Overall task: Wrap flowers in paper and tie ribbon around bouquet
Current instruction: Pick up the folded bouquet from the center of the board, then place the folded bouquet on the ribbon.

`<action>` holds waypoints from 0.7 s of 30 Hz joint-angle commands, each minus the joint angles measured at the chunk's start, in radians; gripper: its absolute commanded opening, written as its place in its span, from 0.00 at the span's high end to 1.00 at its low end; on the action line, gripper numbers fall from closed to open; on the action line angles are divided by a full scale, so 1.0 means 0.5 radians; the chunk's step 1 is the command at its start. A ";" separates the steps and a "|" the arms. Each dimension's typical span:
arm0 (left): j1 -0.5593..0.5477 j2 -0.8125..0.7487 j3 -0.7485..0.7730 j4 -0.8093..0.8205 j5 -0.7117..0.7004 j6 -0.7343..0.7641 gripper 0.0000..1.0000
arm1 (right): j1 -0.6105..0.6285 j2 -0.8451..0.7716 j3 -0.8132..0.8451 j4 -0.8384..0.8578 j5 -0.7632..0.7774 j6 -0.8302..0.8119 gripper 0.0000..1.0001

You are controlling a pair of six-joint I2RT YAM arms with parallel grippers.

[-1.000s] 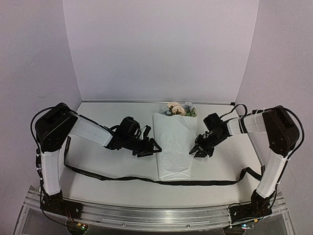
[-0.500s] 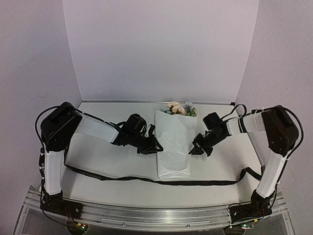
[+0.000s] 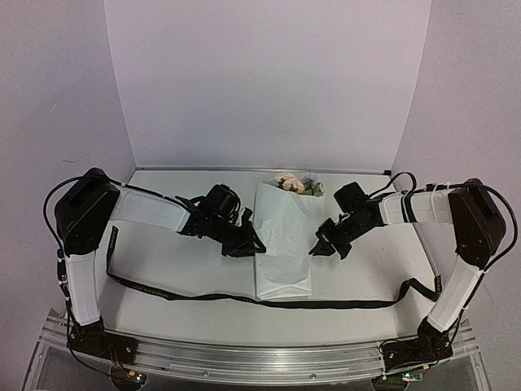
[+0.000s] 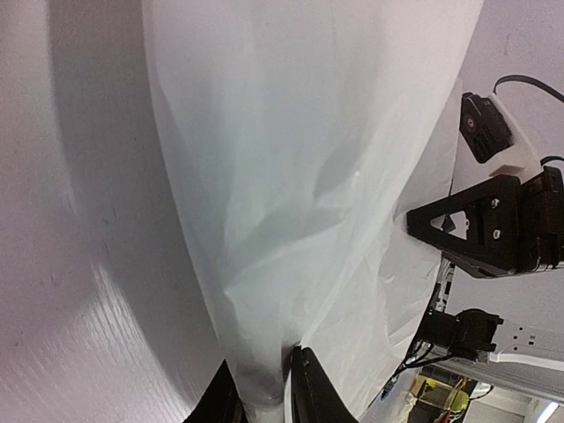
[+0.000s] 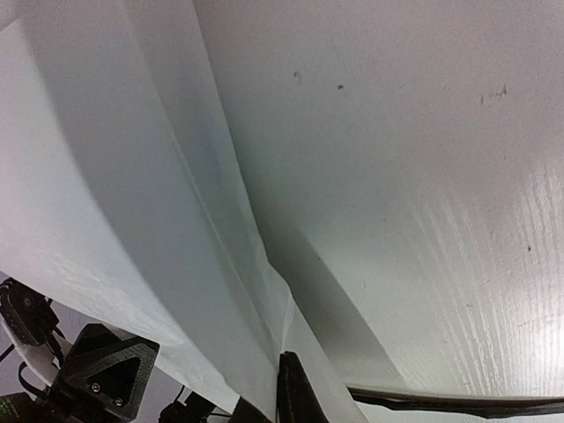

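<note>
The bouquet [image 3: 285, 244] lies lengthwise mid-table, the ribbon [image 3: 187, 295] stretched just past its near end, ready, we judge, for tying, while our left gripper [image 4: 264, 392] and right gripper [image 5: 267, 401] each pinch a side edge of its paper [image 4: 291, 176], apparently holding the wrap closed around the flowers [image 3: 295, 182].

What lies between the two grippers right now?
The bouquet. In the top view the left gripper pinches its left edge and the right gripper its right edge.
</note>
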 commanded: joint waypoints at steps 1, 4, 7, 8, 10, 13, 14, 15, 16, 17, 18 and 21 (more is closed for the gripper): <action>-0.006 -0.238 -0.110 -0.036 0.058 -0.056 0.81 | 0.104 -0.144 -0.038 -0.049 0.090 0.054 1.00; -0.018 -0.338 -0.227 -0.031 0.056 -0.089 0.81 | 0.175 -0.189 -0.087 -0.047 0.149 0.061 1.00; -0.042 -0.436 -0.350 -0.033 0.029 -0.117 0.81 | 0.265 -0.230 -0.134 -0.048 0.224 0.063 1.00; -0.054 -0.475 -0.388 -0.027 0.022 -0.131 0.81 | 0.290 -0.246 -0.143 -0.049 0.244 0.061 1.00; -0.082 -0.539 -0.470 -0.020 0.005 -0.158 0.81 | 0.351 -0.273 -0.173 -0.049 0.300 0.063 1.00; -0.122 -0.645 -0.587 -0.015 -0.038 -0.193 0.81 | 0.437 -0.300 -0.204 -0.045 0.369 0.070 1.00; -0.132 -0.677 -0.625 -0.009 -0.049 -0.205 0.81 | 0.467 -0.302 -0.212 -0.040 0.387 0.074 1.00; -0.142 -0.710 -0.661 -0.006 -0.061 -0.215 0.81 | 0.496 -0.304 -0.220 -0.035 0.406 0.078 1.00; -0.152 -0.742 -0.692 -0.008 -0.074 -0.222 0.81 | 0.523 -0.307 -0.227 -0.033 0.427 0.080 1.00; -0.163 -0.774 -0.723 -0.010 -0.085 -0.228 0.80 | 0.549 -0.311 -0.237 -0.033 0.448 0.081 1.00; -0.174 -0.798 -0.756 -0.010 -0.094 -0.237 0.80 | 0.576 -0.314 -0.247 -0.033 0.466 0.085 1.00; -0.204 -0.878 -0.821 -0.009 -0.146 -0.262 0.79 | 0.632 -0.323 -0.271 -0.033 0.531 0.092 1.00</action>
